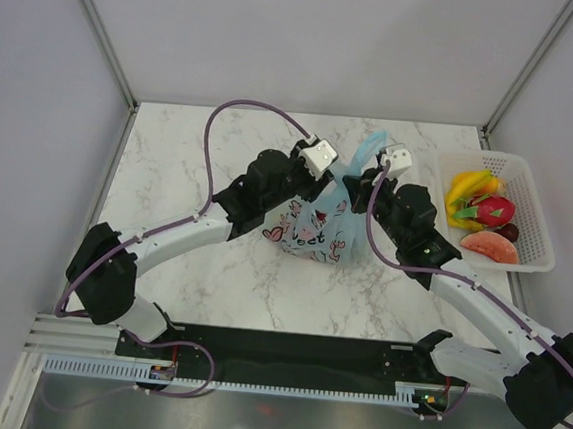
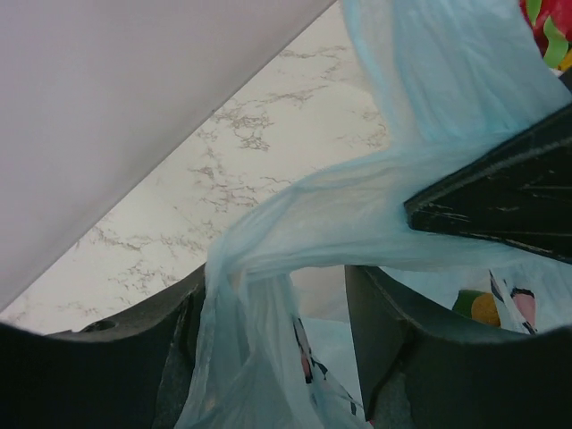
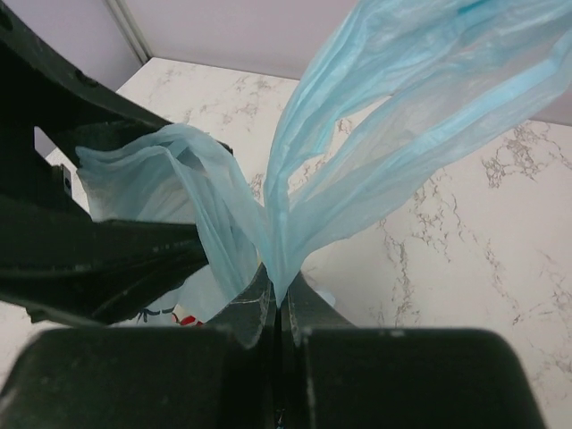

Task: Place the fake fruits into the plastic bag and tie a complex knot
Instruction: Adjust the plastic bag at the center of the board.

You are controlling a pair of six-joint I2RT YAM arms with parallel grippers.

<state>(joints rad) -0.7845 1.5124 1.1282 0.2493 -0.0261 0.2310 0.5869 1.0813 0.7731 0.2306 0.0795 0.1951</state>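
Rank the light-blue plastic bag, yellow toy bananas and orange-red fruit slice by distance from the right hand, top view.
1. light-blue plastic bag: handle pinched in the right hand.
2. yellow toy bananas: rightward, rear of the white mesh basket.
3. orange-red fruit slice: basket's near edge.

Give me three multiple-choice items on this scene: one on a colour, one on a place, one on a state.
1. The plastic bag has film that is:
A. green
B. light blue
C. clear yellow

2. The dragon fruit lies:
A. in the white basket
B. in the plastic bag
C. on the marble

3. The right tool is:
A. open over the basket
B. shut and empty
C. shut on the plastic bag

Key:
1. B, since both wrist views show pale blue film.
2. A, since the top view shows it inside the mesh basket.
3. C, since its fingers meet with bag film pinched between them.
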